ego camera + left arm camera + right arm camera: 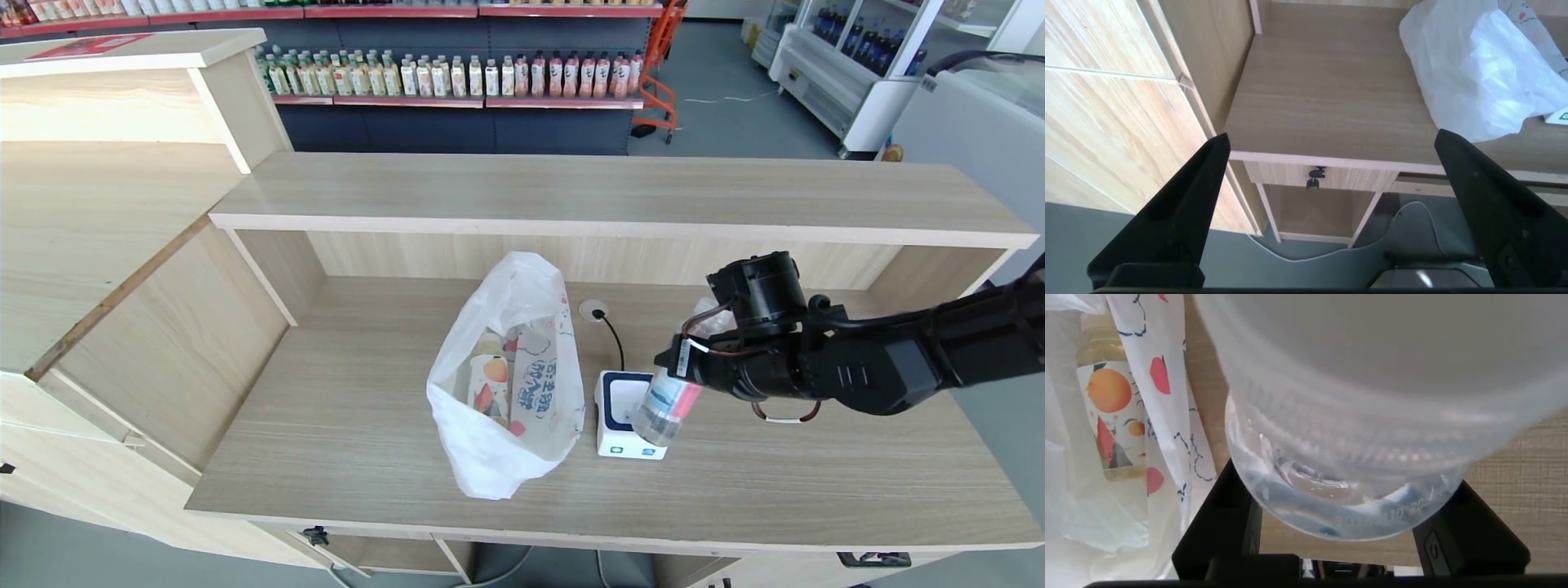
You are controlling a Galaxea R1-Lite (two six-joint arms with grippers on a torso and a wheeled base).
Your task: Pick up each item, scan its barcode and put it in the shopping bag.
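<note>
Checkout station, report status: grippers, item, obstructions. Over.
Right gripper shut on bottle, held at scanner. Left gripper open, off counter's near edge. Shopping bag open beside scanner, nothing blocking its mouth.

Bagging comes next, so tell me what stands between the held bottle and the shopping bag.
Nothing visible. The right end effector holds the bottle above the scanner, and the shopping bag lies open right beside the scanner, toward the robot's left.

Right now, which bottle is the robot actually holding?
The clear bottle with the red-and-blue label, gripped by the right gripper over the white scanner. The other bottle, with the orange fruit label, sits inside the shopping bag.
</note>
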